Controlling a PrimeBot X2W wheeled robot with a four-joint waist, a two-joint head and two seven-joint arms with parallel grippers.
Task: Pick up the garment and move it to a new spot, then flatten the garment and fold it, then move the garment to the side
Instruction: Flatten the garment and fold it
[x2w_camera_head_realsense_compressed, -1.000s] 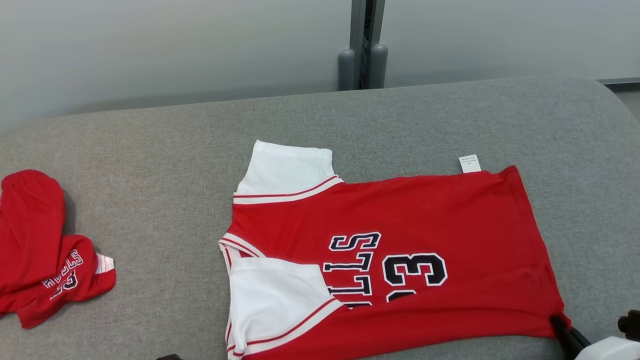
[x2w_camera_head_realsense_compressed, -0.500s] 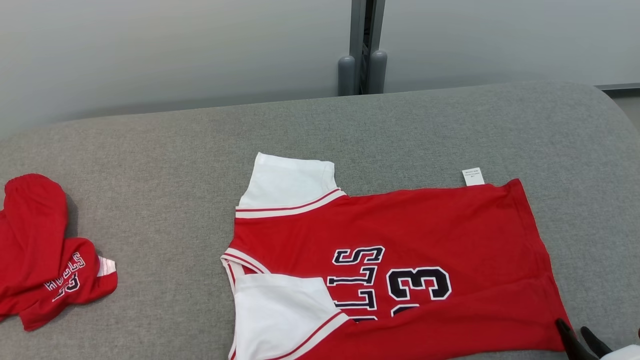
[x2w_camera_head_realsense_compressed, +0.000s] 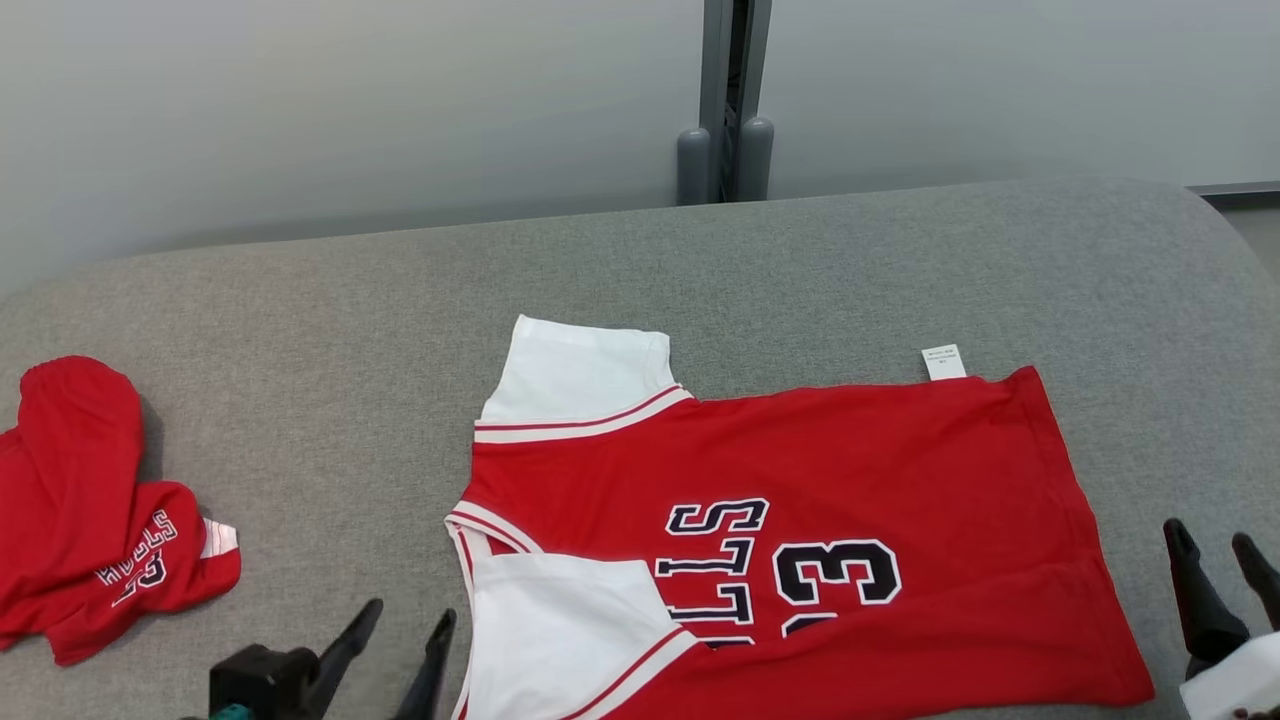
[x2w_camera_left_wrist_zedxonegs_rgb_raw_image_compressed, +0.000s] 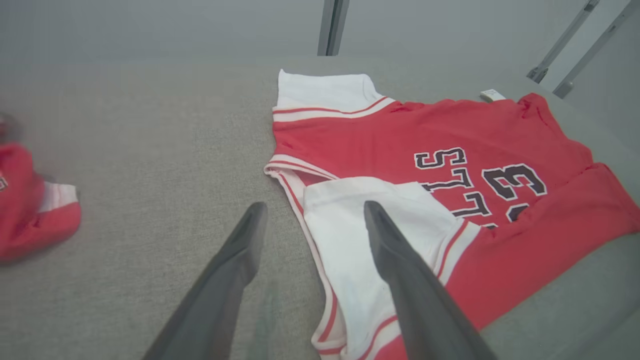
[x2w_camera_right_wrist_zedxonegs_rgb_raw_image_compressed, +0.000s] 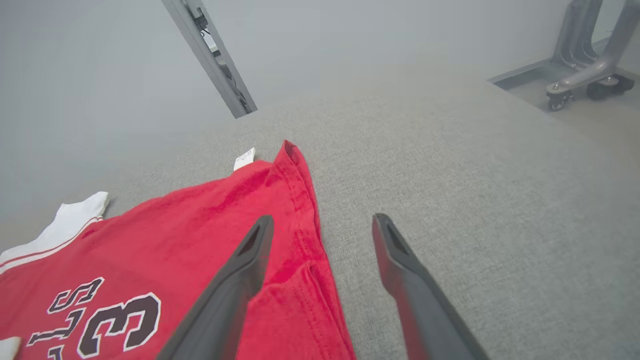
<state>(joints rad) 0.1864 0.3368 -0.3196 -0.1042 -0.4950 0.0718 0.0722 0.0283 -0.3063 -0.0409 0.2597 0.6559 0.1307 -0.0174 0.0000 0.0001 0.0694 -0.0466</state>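
Observation:
The garment (x2w_camera_head_realsense_compressed: 800, 470) is a red jersey with white sleeves and dark lettering, spread on the grey padded surface (x2w_camera_head_realsense_compressed: 350, 350), collar to the left and hem to the right. Its near long edge is folded over onto the body, so one white sleeve (x2w_camera_head_realsense_compressed: 560, 620) lies on the red front. My left gripper (x2w_camera_head_realsense_compressed: 410, 618) stands open just left of that sleeve, holding nothing; in the left wrist view it (x2w_camera_left_wrist_zedxonegs_rgb_raw_image_compressed: 312, 210) straddles the collar edge of the garment (x2w_camera_left_wrist_zedxonegs_rgb_raw_image_compressed: 425, 140). My right gripper (x2w_camera_head_realsense_compressed: 1212, 540) is open beside the hem, apart from the cloth; it (x2w_camera_right_wrist_zedxonegs_rgb_raw_image_compressed: 322, 225) hovers over the bare surface to the right of the hem.
A second red garment (x2w_camera_head_realsense_compressed: 90, 500) lies crumpled at the far left of the surface. A white care tag (x2w_camera_head_realsense_compressed: 943, 362) sticks out from the far edge of the jersey. A grey post (x2w_camera_head_realsense_compressed: 727, 100) rises behind the surface, and a wheeled stand base (x2w_camera_right_wrist_zedxonegs_rgb_raw_image_compressed: 580, 85) sits off to the right.
Both grippers have opened and drawn back from the near corners of the jersey, which now lies released on the surface. The head camera has tilted, shifting the whole picture down slightly.

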